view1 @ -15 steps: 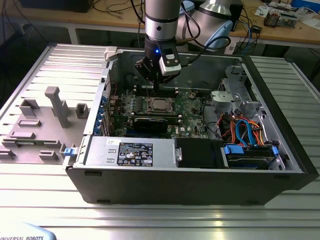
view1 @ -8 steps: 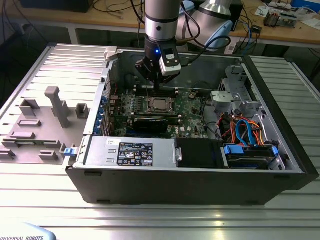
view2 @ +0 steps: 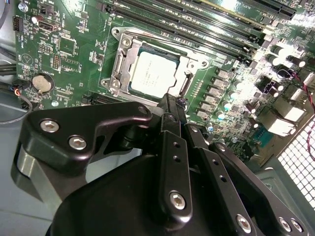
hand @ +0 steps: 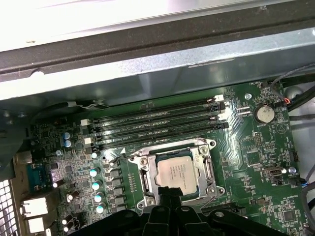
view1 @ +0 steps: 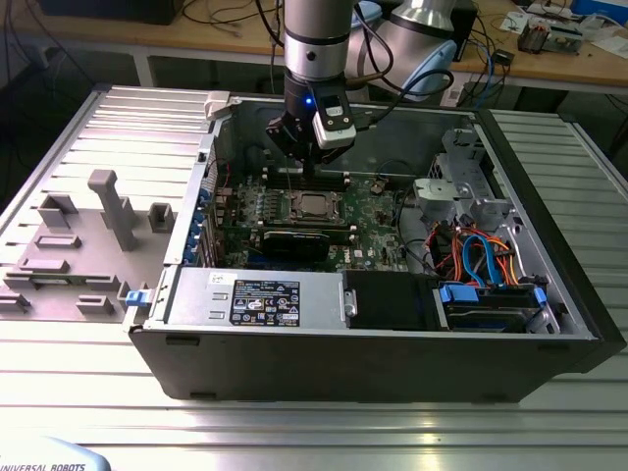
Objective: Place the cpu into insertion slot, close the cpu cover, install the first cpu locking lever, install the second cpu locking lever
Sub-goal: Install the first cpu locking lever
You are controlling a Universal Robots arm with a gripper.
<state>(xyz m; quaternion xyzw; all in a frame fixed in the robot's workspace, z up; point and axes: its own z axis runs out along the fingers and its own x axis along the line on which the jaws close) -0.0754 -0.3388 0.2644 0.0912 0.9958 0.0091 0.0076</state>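
One claw, fingers pressed together, tips just beside closed cpu cover, cpu seated within its window

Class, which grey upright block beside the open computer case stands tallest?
The narrow grey post, between the wide grey block and the small grey cube; it rises above both.

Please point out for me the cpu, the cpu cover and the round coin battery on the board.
cpu [hand: 174, 172]: first wrist view, middle of its metal top.
cpu cover [hand: 203, 173]: first wrist view, one side bar of the frame.
coin battery [hand: 265, 114]: first wrist view, centre of its face.
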